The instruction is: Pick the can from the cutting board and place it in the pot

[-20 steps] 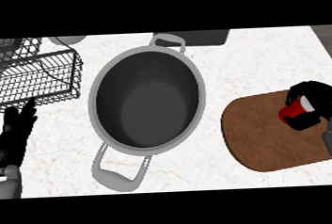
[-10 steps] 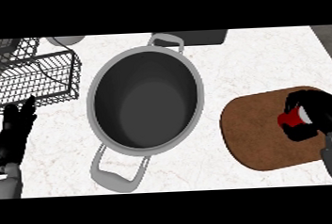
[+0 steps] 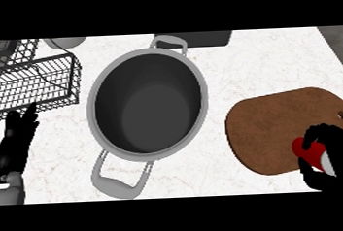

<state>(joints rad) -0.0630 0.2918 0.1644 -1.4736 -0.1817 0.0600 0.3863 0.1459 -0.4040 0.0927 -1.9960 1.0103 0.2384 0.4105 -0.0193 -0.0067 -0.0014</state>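
Observation:
A red can (image 3: 309, 151) with a white band shows between the curled fingers of my right hand (image 3: 334, 155), over the lower right part of the brown cutting board (image 3: 275, 127). Most of the can is hidden by the hand, and whether it touches the board is unclear. The large grey pot (image 3: 146, 105), dark inside, stands at the centre of the counter with a handle at its top and bottom. My left hand (image 3: 14, 143) rests open at the left edge, fingers pointing up.
A black wire rack (image 3: 31, 80) stands at the upper left, just above my left hand. A grey bowl (image 3: 65, 42) and a dark flat object (image 3: 203, 37) lie along the top edge. The white counter ends at the upper right corner.
My right hand has drawn toward the lower right corner with the can. The left hand keeps its pose.

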